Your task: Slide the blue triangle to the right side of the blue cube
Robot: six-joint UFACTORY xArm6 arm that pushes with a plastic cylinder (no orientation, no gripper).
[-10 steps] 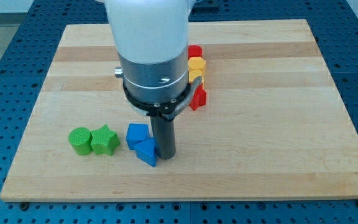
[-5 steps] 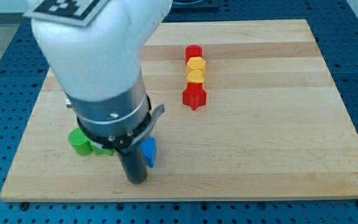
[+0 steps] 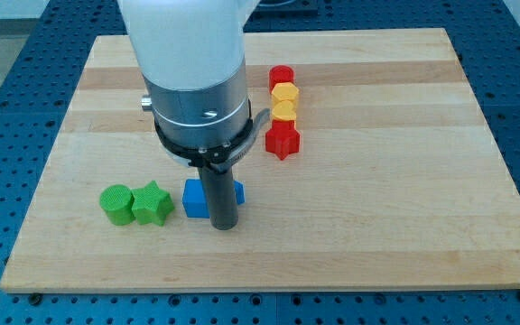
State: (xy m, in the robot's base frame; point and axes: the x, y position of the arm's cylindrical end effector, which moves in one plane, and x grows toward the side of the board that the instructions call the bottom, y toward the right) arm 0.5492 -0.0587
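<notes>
One push has carried your blue triangle (image 3: 236, 192) from the blue cube's (image 3: 196, 199) near side to its right, touching, my tip (image 3: 225, 226) beside both; this tool has no jaws.

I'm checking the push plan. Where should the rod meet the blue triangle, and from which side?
Little of the blue triangle shows, right of my tip, with the blue cube left. It looks about placed; any nudge should meet its lower face, from the view's bottom.
</notes>
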